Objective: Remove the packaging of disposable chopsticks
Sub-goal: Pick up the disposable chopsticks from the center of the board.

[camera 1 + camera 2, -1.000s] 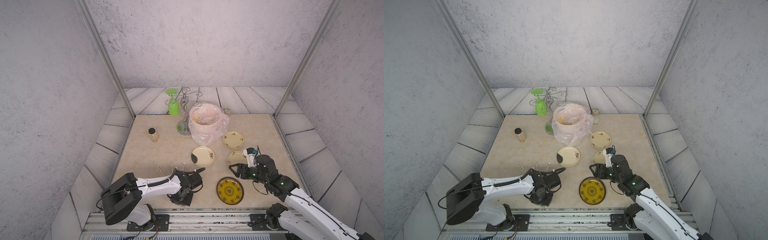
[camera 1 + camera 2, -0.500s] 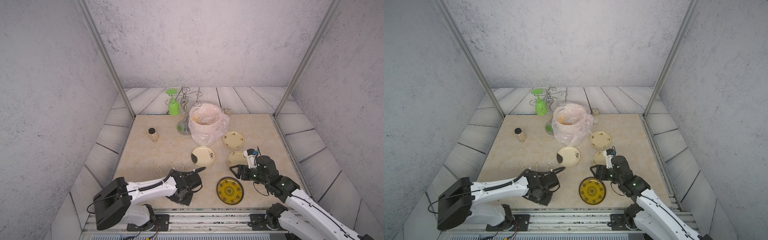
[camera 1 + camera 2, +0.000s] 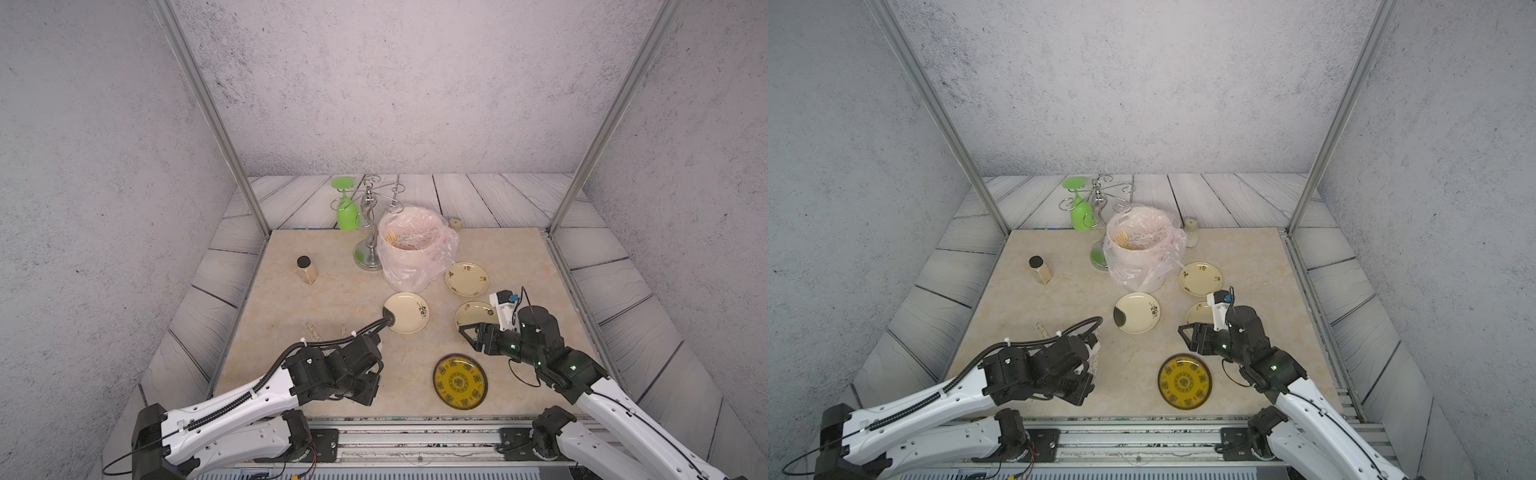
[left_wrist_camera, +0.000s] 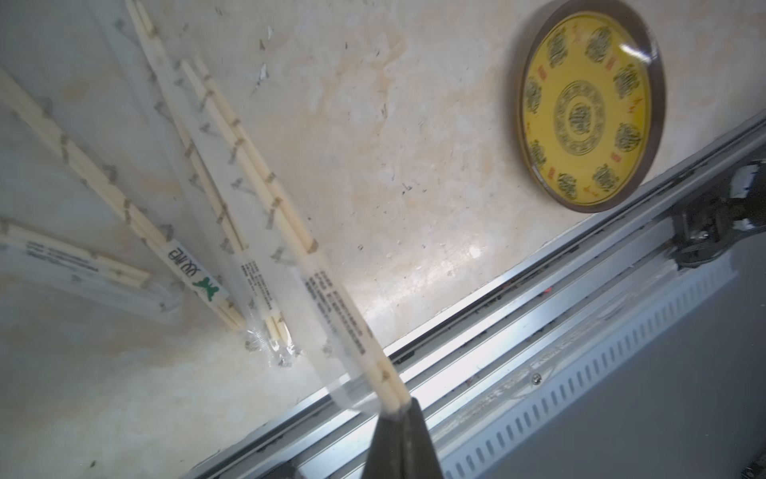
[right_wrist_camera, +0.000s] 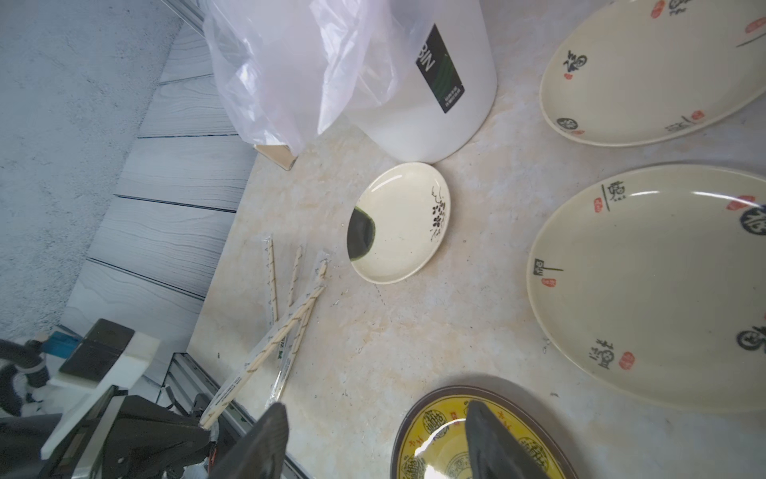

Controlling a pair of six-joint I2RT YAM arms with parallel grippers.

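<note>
Wooden chopsticks (image 4: 389,383) in their clear sleeve (image 4: 340,381) are pinched at the near end by my left pincer (image 4: 400,405); my right pincer (image 5: 375,408) hangs wide and empty.

Bright, diffuse overhead light fills both top views; shadows are faint, and straight posts (image 3: 208,108) splay toward the upper corners. Glare streaks the yellow plate (image 4: 588,103) in the left wrist view; the near right gripper (image 5: 377,410) looks soft.
</note>
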